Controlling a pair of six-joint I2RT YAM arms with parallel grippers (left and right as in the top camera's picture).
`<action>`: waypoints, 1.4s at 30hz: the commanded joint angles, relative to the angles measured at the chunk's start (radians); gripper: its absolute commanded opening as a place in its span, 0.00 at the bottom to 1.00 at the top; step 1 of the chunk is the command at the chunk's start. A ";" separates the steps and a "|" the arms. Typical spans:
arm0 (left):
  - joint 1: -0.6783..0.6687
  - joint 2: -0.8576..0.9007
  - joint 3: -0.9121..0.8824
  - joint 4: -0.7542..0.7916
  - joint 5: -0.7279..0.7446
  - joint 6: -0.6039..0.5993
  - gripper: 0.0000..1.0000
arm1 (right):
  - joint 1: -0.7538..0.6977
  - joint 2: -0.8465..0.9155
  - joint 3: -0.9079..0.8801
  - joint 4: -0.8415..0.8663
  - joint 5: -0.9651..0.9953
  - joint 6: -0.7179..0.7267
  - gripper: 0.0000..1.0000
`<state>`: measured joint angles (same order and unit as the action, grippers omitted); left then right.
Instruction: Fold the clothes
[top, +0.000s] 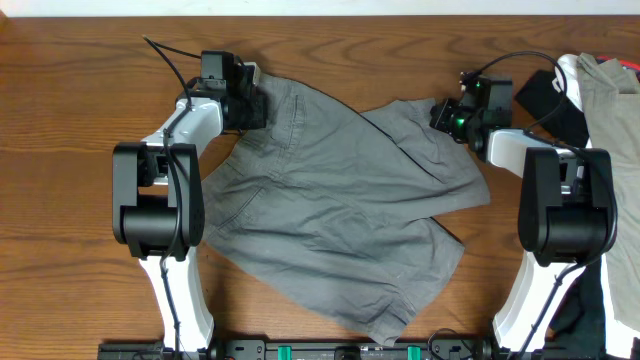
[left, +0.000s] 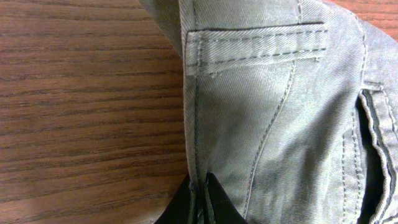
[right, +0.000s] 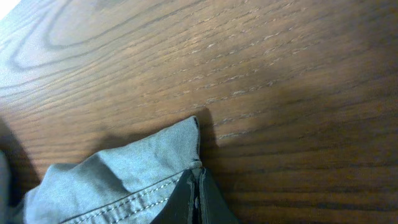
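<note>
Left gripper (left: 200, 198) is clamped on the waistband seam of the shorts (top: 330, 210), which sprawl rumpled across the table (top: 60, 150). At their far right corner the right gripper (right: 196, 198) is pinched shut on a mere sliver of hem. That thin bite could slip free under tension, and the crumpled leg could carry creases into the fold.
</note>
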<state>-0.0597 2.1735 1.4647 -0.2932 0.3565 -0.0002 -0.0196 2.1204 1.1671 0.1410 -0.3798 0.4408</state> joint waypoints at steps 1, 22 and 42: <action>0.005 0.009 0.002 -0.019 0.006 0.002 0.06 | -0.045 0.017 0.037 -0.002 -0.099 0.038 0.01; 0.101 -0.046 0.002 -0.065 0.002 -0.023 0.06 | -0.166 -0.010 0.076 -0.106 -0.066 0.067 0.01; 0.144 -0.386 0.013 -0.348 0.002 -0.019 0.64 | -0.227 -0.260 0.082 -0.304 -0.320 -0.023 0.16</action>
<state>0.0856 1.8084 1.4719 -0.5655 0.3599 -0.0257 -0.2577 1.9476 1.2366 -0.0845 -0.6682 0.4995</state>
